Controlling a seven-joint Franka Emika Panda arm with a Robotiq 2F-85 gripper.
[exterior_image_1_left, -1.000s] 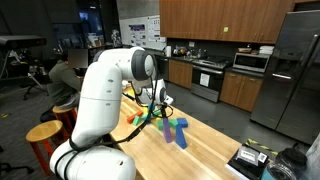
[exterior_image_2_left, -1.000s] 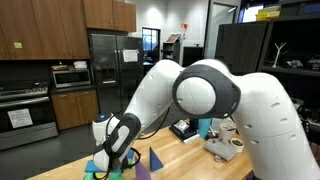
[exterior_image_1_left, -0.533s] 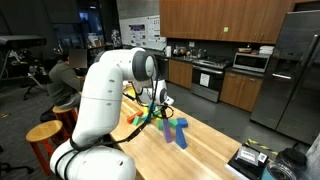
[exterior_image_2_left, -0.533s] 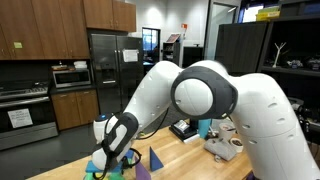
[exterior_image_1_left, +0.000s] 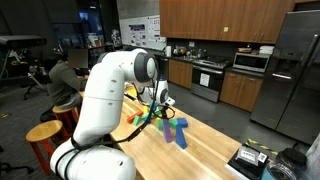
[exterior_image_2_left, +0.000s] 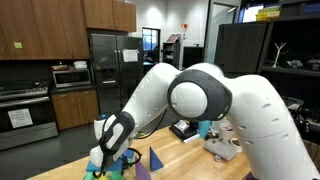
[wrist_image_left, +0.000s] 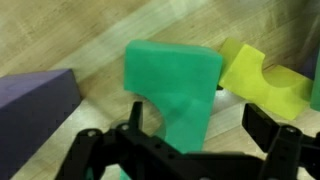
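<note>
The gripper (wrist_image_left: 185, 145) is fully released: the jaws are spread wide and hold nothing. The green notched building block (wrist_image_left: 172, 85) stands on the wooden table (wrist_image_left: 90, 30) directly ahead of the jaws and centred between them, apparently so that both fingers clear its flanks. The purple triangular block (wrist_image_left: 35, 100) lies outside one jaw. The yellow arched block (wrist_image_left: 265, 80) lies beyond the other jaw, just beside the green block.

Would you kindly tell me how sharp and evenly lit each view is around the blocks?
Wrist view: the green block is close, soft and out of focus; the open gripper is a dark blur below it. In an exterior view the blue block is small yet sharp under even room light. In an exterior view the white arm looms near the lens, hiding most blocks.
</note>
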